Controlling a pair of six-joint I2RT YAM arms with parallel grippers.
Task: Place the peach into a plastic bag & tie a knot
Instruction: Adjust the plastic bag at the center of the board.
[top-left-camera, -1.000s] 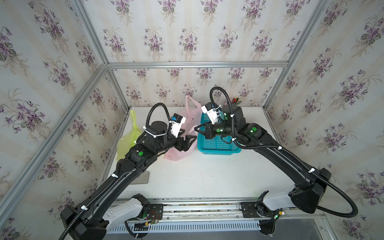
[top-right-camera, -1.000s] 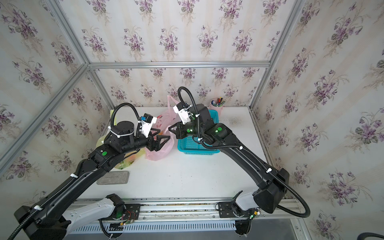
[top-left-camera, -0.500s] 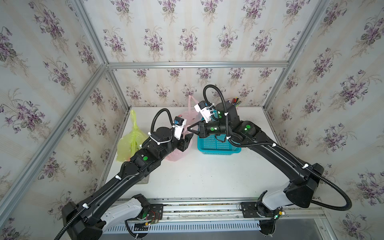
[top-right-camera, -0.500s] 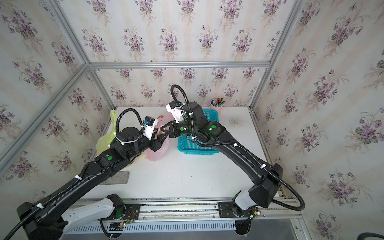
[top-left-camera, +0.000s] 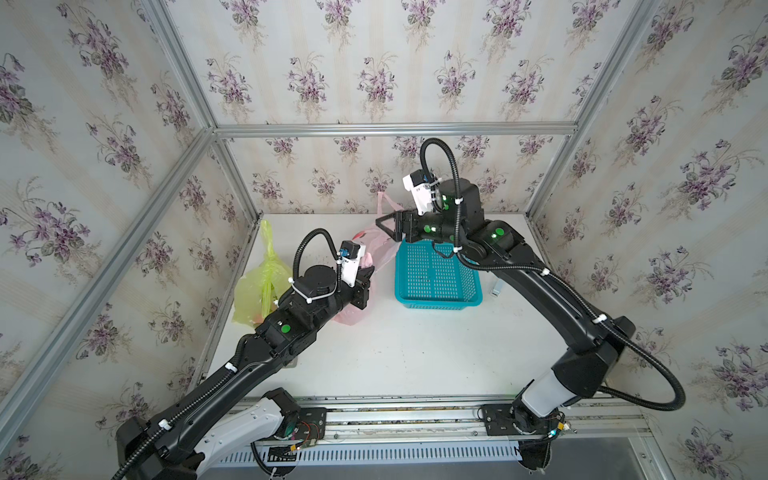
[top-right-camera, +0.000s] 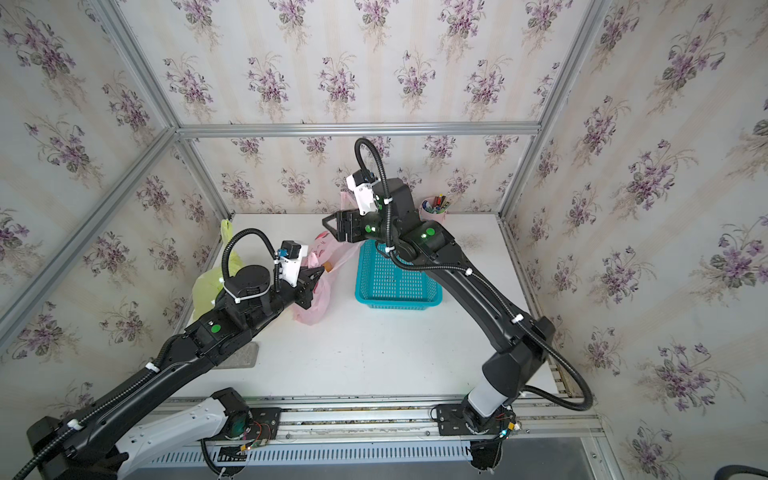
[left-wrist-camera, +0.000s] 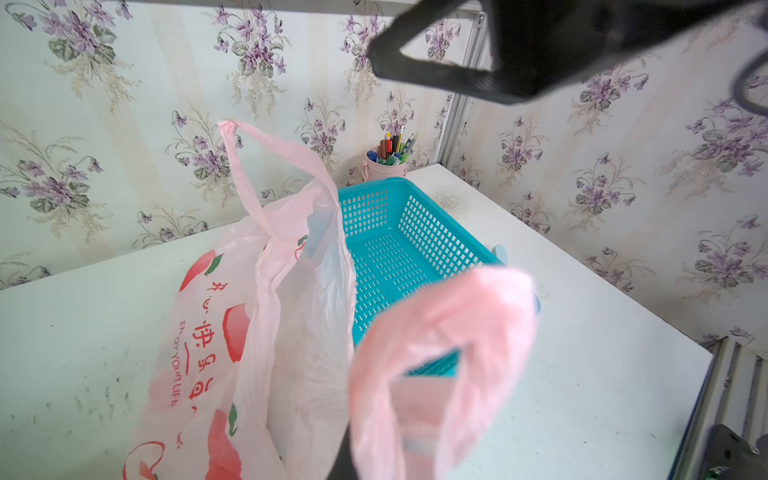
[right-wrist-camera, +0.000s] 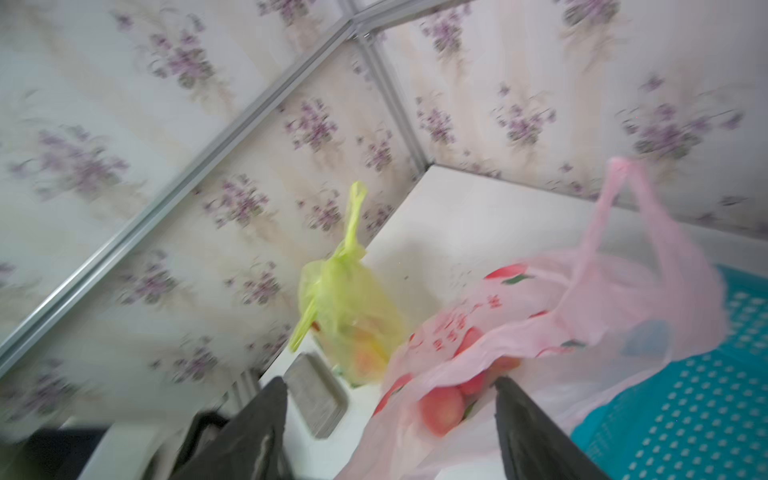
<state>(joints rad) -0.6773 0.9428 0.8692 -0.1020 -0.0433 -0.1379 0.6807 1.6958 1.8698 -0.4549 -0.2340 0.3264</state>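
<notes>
The pink plastic bag (top-left-camera: 376, 245) stands on the white table between both arms. Peaches (right-wrist-camera: 442, 409) show through its side in the right wrist view. My left gripper (top-left-camera: 365, 277) is shut on one bag handle (left-wrist-camera: 440, 332), whose blurred loop hides the fingers in the left wrist view. The other handle (left-wrist-camera: 232, 129) sticks up free. My right gripper (top-left-camera: 380, 224) hangs open above the bag's far side, and nothing lies between its fingers (right-wrist-camera: 266, 415).
A knotted yellow-green bag (top-left-camera: 257, 286) with fruit leans by the left wall. A teal basket (top-left-camera: 436, 274) stands right of the pink bag. A pink pen cup (top-right-camera: 434, 205) is at the back. A grey flat pad (top-right-camera: 241, 357) lies under the left arm.
My left gripper moved in to the pink bag and shut on a handle. My right gripper opened, let go of the bag and drew back upward.
</notes>
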